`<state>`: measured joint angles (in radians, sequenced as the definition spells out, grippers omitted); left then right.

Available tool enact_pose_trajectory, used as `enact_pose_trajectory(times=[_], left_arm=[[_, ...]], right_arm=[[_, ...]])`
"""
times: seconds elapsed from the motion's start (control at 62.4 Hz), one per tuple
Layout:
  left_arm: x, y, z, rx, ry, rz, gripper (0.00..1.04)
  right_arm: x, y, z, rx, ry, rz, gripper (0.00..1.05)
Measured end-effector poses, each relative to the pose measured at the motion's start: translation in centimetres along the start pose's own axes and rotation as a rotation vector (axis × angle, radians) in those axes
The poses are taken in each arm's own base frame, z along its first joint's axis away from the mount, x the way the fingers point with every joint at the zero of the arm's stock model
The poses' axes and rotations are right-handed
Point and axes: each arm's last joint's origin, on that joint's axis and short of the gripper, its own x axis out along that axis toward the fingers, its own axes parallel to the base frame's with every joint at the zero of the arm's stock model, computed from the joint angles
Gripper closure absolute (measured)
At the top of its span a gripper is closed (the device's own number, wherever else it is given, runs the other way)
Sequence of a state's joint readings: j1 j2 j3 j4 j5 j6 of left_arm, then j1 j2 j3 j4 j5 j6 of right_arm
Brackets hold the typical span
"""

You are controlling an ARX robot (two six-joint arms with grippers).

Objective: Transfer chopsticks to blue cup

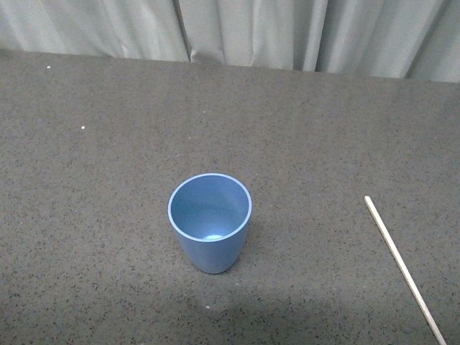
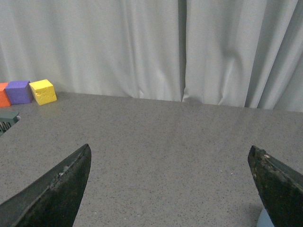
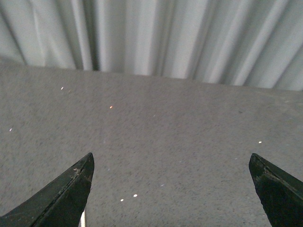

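Far out beyond the left gripper (image 2: 169, 148), along the foot of the grey curtain (image 2: 118, 42), an orange cube (image 2: 3, 94), a purple cube (image 2: 18, 91) and a yellow cube (image 2: 43, 91) are lined up. A dark green object (image 2: 7, 117) sits nearer, cut by the frame and not identifiable. The left gripper is spread wide and nothing is held between its black fingers (image 2: 57, 194); a sliver of pale blue beside one finger is probably the cup.

The small, smooth light-blue plastic cup (image 1: 210, 223) is seen upright and empty on the speckled grey table (image 1: 108, 144), ahead of the robot and between the two arms. The long, thin, pale beige chopstick (image 1: 405, 269) lies flat on the table, well apart from the cup on the right arm's side. The right gripper (image 3: 171, 156) is likewise wide open and empty, held over the table. A pale sliver close to one of its fingers (image 3: 61, 198) is likely the stick, so the stick seems to be just beside that gripper.

Trouble is most to be expected at the pick – so thin a stick, flat on the surface, could be rolled aside or missed as the fingers close, or the table scraped. If it is gripped off-centre, it may tilt. The stick is clearly longer than the cup is tall, so the light cup could be knocked at the rim or tipped over by a leaning stick. Nothing is seen between stick and cup – the cubes lie well out of the way
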<state>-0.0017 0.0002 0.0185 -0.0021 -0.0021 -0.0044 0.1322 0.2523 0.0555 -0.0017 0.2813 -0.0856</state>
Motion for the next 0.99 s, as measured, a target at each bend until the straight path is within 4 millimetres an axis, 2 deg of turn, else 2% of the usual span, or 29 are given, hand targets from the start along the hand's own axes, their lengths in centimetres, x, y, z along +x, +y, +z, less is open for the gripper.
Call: enact_pose_trajectory(times=[0.224, 0.352, 0.481, 0.625, 0.769, 0.993], left_arm=[[0.0, 0.0, 0.0, 0.0, 0.0, -0.001, 0.07], [0.0, 0.0, 0.0, 0.0, 0.0, -0.001, 0.07], [0.0, 0.0, 0.0, 0.0, 0.0, -0.002, 0.07], [0.0, 0.0, 0.0, 0.0, 0.0, -0.001, 0.07], [0.0, 0.0, 0.0, 0.0, 0.0, -0.001, 0.07], [0.0, 0.0, 0.0, 0.0, 0.0, -0.001, 0.07]], right_arm=[[3.8, 2.4, 0.8, -0.005, 0.219, 0.176, 0.09], [6.4, 3.9, 0.4, -0.004, 0.393, 0.244, 0.09], [9.5, 5.4, -0.9, -0.026, 0.597, 0.269, 0.09], [12.3, 6.5, -2.6, -0.036, 0.747, 0.27, 0.09], [14.1, 7.4, -4.3, -0.045, 0.843, 0.272, 0.09], [15.8, 8.2, -6.5, -0.035, 0.947, 0.27, 0.09]])
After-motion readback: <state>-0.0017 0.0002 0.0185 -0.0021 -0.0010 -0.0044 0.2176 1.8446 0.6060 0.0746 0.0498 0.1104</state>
